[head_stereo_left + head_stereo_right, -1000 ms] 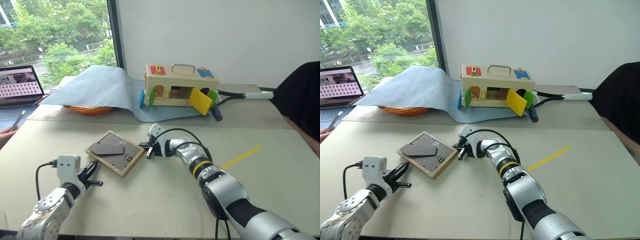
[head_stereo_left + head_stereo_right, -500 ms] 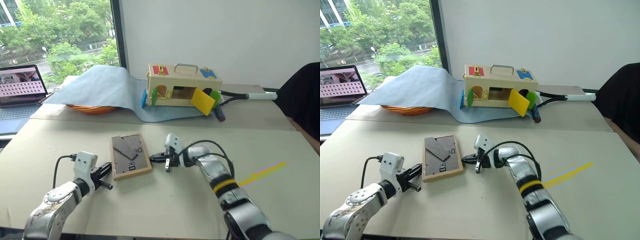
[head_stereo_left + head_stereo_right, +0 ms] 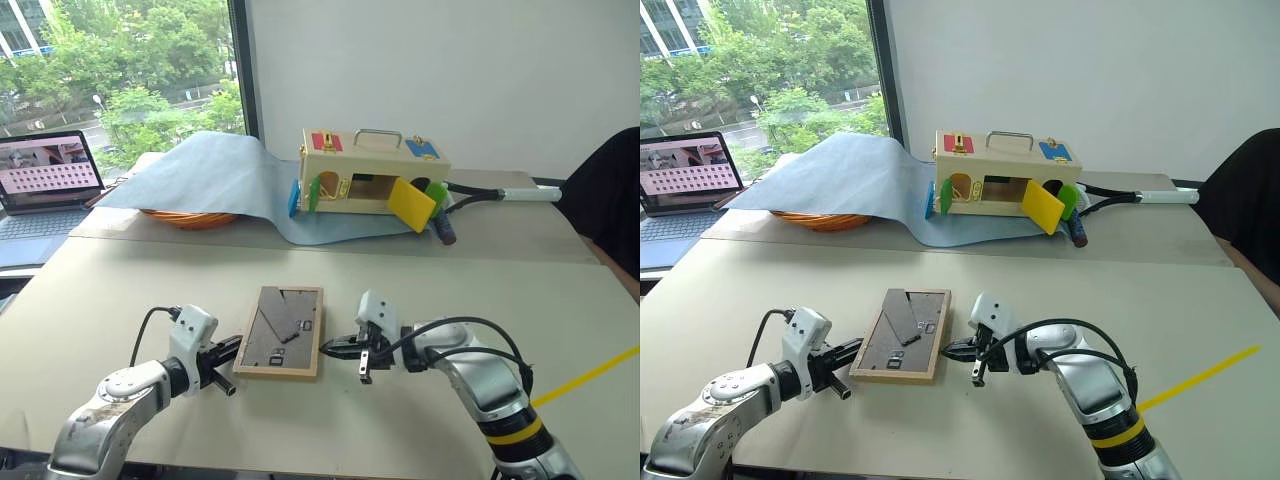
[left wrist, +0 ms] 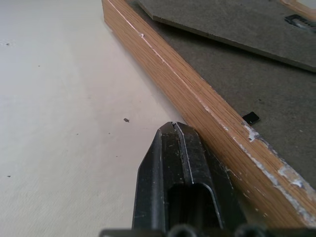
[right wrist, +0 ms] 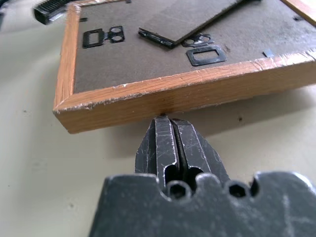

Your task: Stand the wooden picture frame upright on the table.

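Frame: wooden picture frame (image 3: 282, 331) lay flat, back board up, stand (image 5: 190, 22) folded nearly flat against the board, on the table (image 3: 120, 290) near its front edge. Flanked by both grippers. At its 9 o'clock, left gripper (image 3: 233, 349), fingers pressed together, tip against the wood edge. At its 3 o'clock, right gripper (image 3: 333, 347), likewise closed on nothing, tip at or just short of the wood edge. Far off at 12 o'clock stood the wooden box (image 3: 370, 178) with coloured doors on a blue cloth (image 3: 215, 175); at 10 o'clock, a laptop (image 3: 50, 180).
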You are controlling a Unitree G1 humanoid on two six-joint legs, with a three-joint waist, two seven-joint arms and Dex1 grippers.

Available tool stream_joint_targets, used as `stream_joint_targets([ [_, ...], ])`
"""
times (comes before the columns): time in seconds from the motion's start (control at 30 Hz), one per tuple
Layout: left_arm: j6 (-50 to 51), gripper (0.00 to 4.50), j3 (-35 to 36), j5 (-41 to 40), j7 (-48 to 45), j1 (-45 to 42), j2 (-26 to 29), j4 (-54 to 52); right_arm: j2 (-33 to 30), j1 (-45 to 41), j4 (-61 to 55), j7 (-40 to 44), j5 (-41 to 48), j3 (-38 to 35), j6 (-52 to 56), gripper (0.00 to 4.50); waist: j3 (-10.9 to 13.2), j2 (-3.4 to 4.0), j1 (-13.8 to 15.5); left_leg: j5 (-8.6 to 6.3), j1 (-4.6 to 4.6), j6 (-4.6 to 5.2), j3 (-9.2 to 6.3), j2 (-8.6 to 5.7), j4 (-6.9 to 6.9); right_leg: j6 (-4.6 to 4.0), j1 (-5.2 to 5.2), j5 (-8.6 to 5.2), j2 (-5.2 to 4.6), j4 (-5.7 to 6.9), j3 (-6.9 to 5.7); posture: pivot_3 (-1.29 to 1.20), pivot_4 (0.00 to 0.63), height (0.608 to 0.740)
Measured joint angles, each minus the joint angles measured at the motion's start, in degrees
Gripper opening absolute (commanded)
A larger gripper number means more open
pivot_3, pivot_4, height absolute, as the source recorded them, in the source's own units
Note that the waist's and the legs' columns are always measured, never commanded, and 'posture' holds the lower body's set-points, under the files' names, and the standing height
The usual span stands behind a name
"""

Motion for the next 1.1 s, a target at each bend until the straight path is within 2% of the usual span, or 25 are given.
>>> stream_joint_targets([
  [0.2, -0.7, 0.00, 3.0, -0.4, -3.6, 0.7, 3.4, 2.6, -6.5, 0.0, 0.7, 1.5, 1.8, -0.6, -0.1, 0.02, 0.0, 0.02, -0.8, 0.01, 0.15, 0.02, 0.00, 0.01, -0.15, 0.02, -0.02, -0.03, 0.02, 0.04, 0.02, 0.00, 0.150, 0.670],
  [0.3, -0.3, 0.00, 7.3, -1.9, -4.8, 0.1, 4.6, 5.9, -9.7, 0.2, 0.8, 3.0, 3.5, -2.1, -0.2, 0.02, 0.0, 0.03, -1.6, 0.09, 0.17, 0.11, 0.00, 0.01, -0.28, 0.00, -0.06, -0.01, 0.02, 0.06, 0.03, 0.00, 0.150, 0.670],
  [0.4, 0.9, 0.00, 13.7, -4.8, -5.5, -0.6, 5.4, 8.7, -13.9, 0.6, 1.0, 5.3, 6.7, -6.9, -0.5, 0.02, 0.0, -0.02, -1.7, 0.15, 0.14, 0.07, 0.00, 0.01, -0.40, 0.01, -0.09, -0.01, 0.02, 0.01, 0.02, 0.00, 0.150, 0.670],
  [0.5, 4.0, 0.64, 17.7, -11.0, -7.0, -2.8, 5.8, 7.5, -15.9, 0.8, -0.1, 7.8, 12.4, -11.3, 0.9, 0.00, 0.1, -0.07, -1.5, 0.17, 0.12, 0.03, 0.00, 0.00, -0.52, 0.00, -0.07, -0.01, 0.02, -0.06, 0.00, 0.00, 0.150, 0.670],
  [0.63, 9.0, 2.27, 20.2, -17.2, -10.2, -3.0, 9.1, 5.7, -18.1, 1.5, -2.7, 9.4, 17.1, -13.6, 2.8, 0.00, 0.1, -0.07, -1.6, 0.20, 0.15, -0.01, 0.00, 0.00, -0.70, -0.02, -0.08, -0.01, 0.01, -0.15, 0.00, 0.00, 0.150, 0.670],
  [0.7, 10.2, 2.76, 20.3, -18.0, -10.8, -2.7, 10.0, 5.6, -18.1, 1.6, -2.8, 8.9, 18.0, -13.6, 3.2, 0.00, 0.1, -0.07, -1.7, 0.24, 0.15, -0.06, 0.00, 0.00, -0.77, -0.02, -0.12, -0.01, 0.02, -0.14, 0.00, 0.00, 0.150, 0.670],
  [0.73, 10.4, 3.25, 20.2, -18.0, -10.9, -2.6, 10.1, 5.6, -18.1, 1.8, -2.8, 8.6, 18.0, -13.5, 3.2, 0.00, 0.1, -0.07, -1.8, 0.24, 0.16, -0.06, 0.00, 0.00, -0.77, -0.02, -0.12, -0.01, 0.02, -0.14, 0.01, 0.00, 0.150, 0.670],
  [0.87, 11.2, 4.45, 20.1, -18.1, -10.7, -2.6, 10.1, 5.6, -16.6, 2.1, -2.8, 6.9, 18.0, -12.0, 3.2, 0.00, 0.1, -0.07, -1.8, 0.26, 0.16, -0.07, 0.00, 0.00, -0.77, -0.02, -0.12, -0.01, 0.02, -0.14, 0.00, 0.00, 0.150, 0.670],
  [1.1, 14.7, 4.45, 21.6, -23.0, -11.3, -1.9, 10.3, 4.4, -15.7, 2.5, -2.8, 6.1, 19.4, -11.5, 3.2, 0.00, 0.1, -0.08, -1.6, 0.27, 0.16, -0.08, -0.01, 0.00, -0.77, -0.05, -0.11, 0.01, 0.01, -0.13, -0.01, 0.00, 0.150, 0.670],
])
